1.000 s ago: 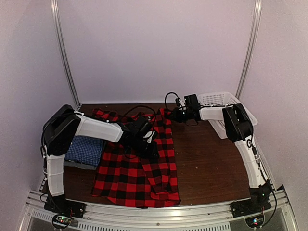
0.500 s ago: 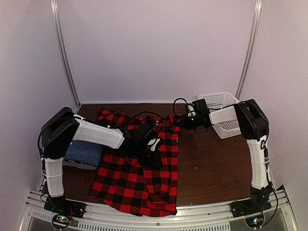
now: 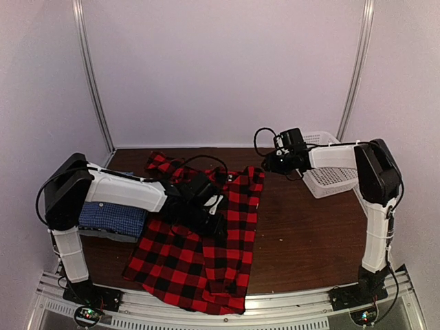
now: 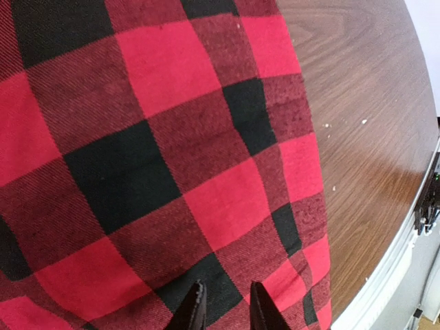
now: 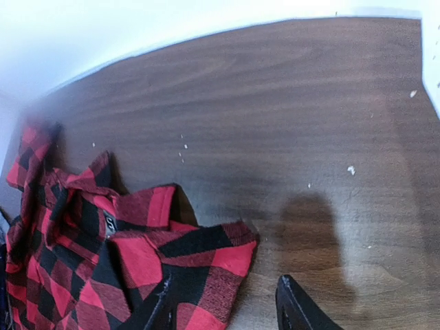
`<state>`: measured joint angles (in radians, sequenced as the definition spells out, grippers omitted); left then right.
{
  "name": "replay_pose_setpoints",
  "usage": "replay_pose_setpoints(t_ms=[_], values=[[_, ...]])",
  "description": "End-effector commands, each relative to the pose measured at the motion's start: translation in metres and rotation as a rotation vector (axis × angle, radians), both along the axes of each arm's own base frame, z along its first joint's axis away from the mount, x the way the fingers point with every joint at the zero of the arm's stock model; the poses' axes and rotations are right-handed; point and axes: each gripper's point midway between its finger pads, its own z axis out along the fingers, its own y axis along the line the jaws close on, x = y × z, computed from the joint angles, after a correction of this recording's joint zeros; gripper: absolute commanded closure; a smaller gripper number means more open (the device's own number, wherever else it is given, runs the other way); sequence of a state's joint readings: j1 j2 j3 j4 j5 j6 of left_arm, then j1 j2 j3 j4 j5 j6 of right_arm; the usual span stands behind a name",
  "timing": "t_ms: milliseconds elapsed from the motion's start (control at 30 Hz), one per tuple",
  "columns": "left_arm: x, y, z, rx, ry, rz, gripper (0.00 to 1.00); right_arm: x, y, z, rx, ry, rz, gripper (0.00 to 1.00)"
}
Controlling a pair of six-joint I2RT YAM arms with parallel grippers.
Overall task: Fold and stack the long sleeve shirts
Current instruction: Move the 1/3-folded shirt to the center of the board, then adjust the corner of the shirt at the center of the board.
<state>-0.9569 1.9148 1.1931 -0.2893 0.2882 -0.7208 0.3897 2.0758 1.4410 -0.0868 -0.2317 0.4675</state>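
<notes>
The red-and-black plaid shirt (image 3: pixel 206 240) lies spread on the brown table, collar end at the back. My left gripper (image 3: pixel 206 208) rests low on its middle. In the left wrist view the jaws (image 4: pixel 225 311) stand a narrow gap apart over flat plaid cloth (image 4: pixel 137 158), with nothing pinched between them. My right gripper (image 3: pixel 273 163) is open just beyond the shirt's back right corner. In the right wrist view it (image 5: pixel 223 309) straddles that corner (image 5: pixel 206 258). The blue checked shirt (image 3: pixel 110 216) lies folded at the left on a grey one (image 3: pixel 103 234).
A white mesh basket (image 3: pixel 330 175) stands at the back right beside the right arm. Bare brown table (image 3: pixel 302 234) lies right of the plaid shirt. A metal rail (image 3: pixel 275 302) runs along the near edge. Pale walls close the back and sides.
The plaid shirt has slid to the right and toward the near edge. My right gripper moved right and now stands off the shirt's corner. My left arm shifted with the cloth.
</notes>
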Motion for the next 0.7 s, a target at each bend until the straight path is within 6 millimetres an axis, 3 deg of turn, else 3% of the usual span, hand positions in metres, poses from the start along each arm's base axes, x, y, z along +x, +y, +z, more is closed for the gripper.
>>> replay_pose_setpoints(t_ms=[0, 167, 333, 500, 667], values=[[0.022, 0.012, 0.028, 0.004, -0.077, 0.125, 0.76, 0.003, 0.016, 0.059, -0.071, -0.139, 0.044, 0.49], [0.039, 0.041, 0.028, 0.030, -0.071, 0.278, 0.76, -0.010, 0.085, 0.071, -0.155, -0.220, 0.274, 0.47], [0.044, 0.059, 0.030, 0.014, -0.066, 0.361, 0.76, -0.018, 0.132, 0.046, -0.241, -0.209, 0.465, 0.47], [0.043, 0.072, 0.033, -0.008, -0.053, 0.397, 0.76, -0.028, 0.149, 0.027, -0.308, -0.195, 0.617, 0.47], [0.040, 0.072, 0.032, -0.015, -0.044, 0.388, 0.76, -0.037, 0.152, 0.014, -0.369, -0.182, 0.697, 0.44]])
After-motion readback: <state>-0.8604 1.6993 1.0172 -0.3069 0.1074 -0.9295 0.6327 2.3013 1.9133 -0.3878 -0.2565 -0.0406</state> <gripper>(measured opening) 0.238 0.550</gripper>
